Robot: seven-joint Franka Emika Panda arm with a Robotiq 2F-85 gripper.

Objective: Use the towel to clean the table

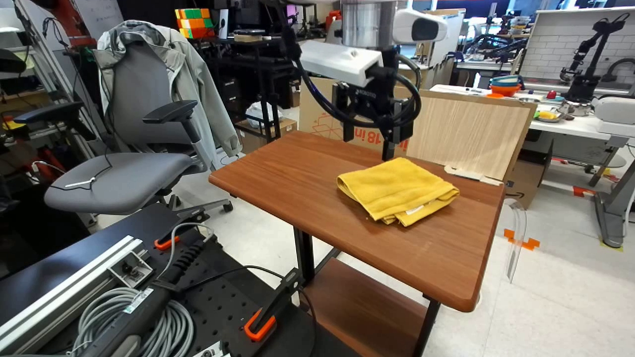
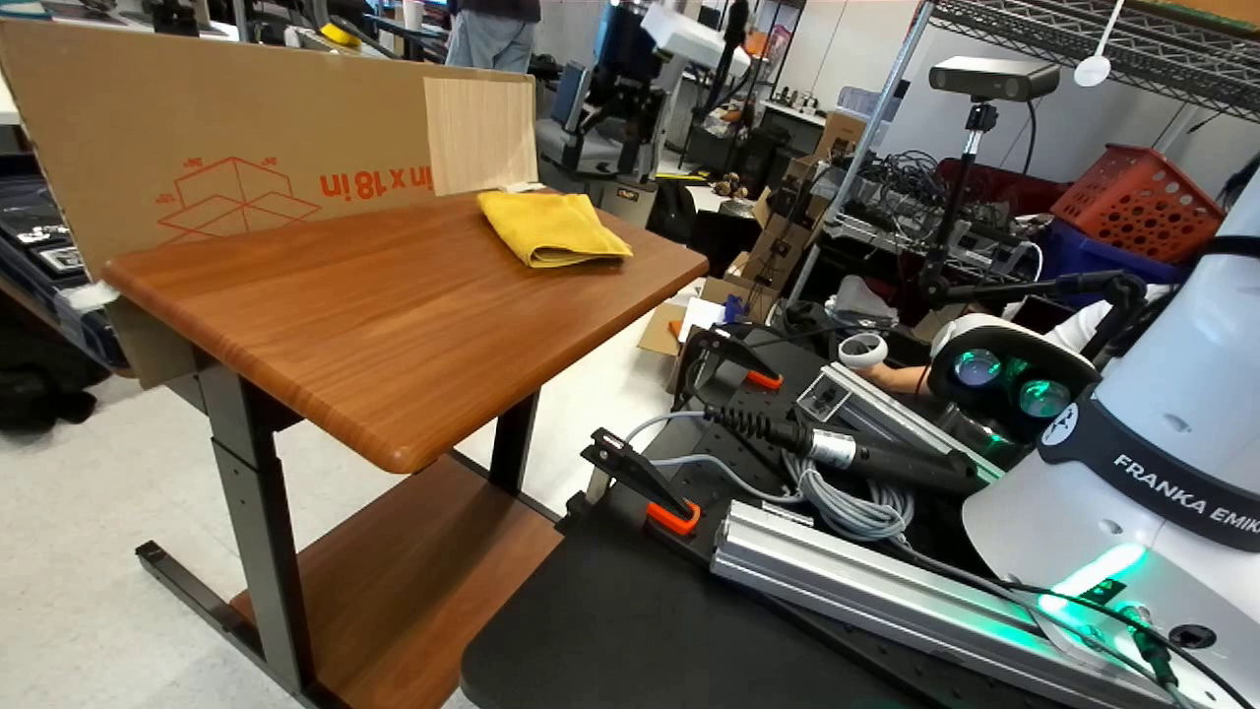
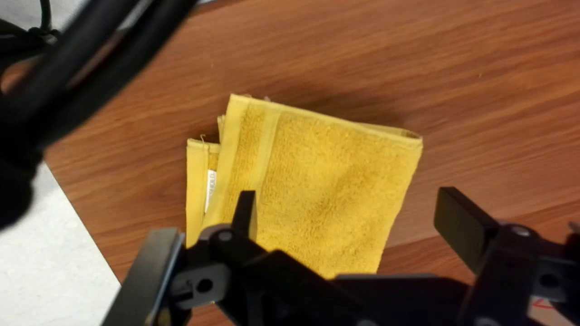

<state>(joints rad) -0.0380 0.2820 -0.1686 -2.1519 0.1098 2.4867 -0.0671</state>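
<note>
The fingers (image 3: 464,231) stand wide apart, gripping nothing — and the gripper (image 1: 368,144) hangs above the table (image 1: 292,168), clear of the towel (image 3: 326,190). Here's the relation that counts: in the wrist view the finger on the left shows against the towel, the one on the right against the table, and the towel's right edge runs near to far between them. So the towel lies below and mostly leftward, folded flat; its long axis I can't call, with the near end hidden behind the gripper. Closing, I'd judge, goes across that edge — good for a pinch, provided the fingers come low enough first. Further out, both exterior views put the towel on the table's right half, cardboard (image 2: 285,108) standing along the far side.
</note>
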